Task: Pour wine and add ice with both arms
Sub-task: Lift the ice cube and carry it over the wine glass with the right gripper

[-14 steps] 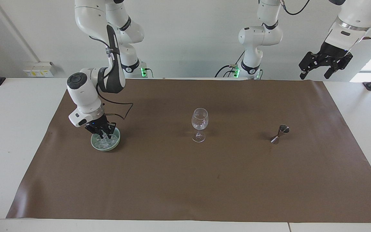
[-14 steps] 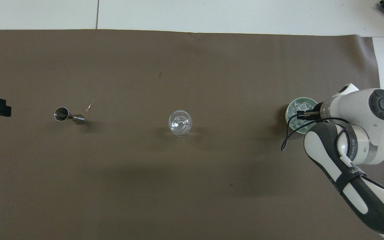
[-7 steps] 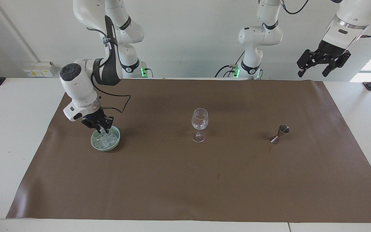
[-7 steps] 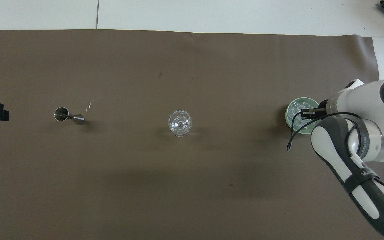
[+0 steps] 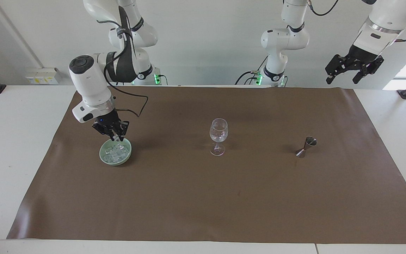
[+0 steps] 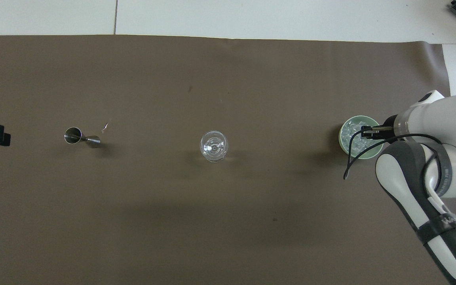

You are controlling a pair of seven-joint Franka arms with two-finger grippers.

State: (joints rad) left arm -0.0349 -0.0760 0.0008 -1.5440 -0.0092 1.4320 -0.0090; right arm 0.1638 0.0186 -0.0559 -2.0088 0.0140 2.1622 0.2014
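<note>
White walls back a white table (image 5: pixel 19 148) covered by a brown mat (image 5: pixel 203 201). From across, a green bowl (image 5: pixel 115 158) of ice (image 5: pixel 116 151) sits toward the right arm's end of the mat. The right gripper (image 5: pixel 117 138) hangs just over the bowl, fingertips closed on what looks like one clear cube. A wine glass (image 5: pixel 218 135) stands mid-mat, a metal jigger (image 5: pixel 306 146) toward the left arm's end; broad bare mat separates them. The left gripper (image 5: pixel 354 68) waits high over the middle of that end, jaws spread wide, empty.

From overhead, the right gripper (image 6: pixel 366 132) covers part of the ice (image 6: pixel 350 132), its cable looping across the bowl (image 6: pixel 344 147). Glass (image 6: pixel 213 146) and jigger (image 6: pixel 81 137) line up with the bowl; the mat's edges lie bare.
</note>
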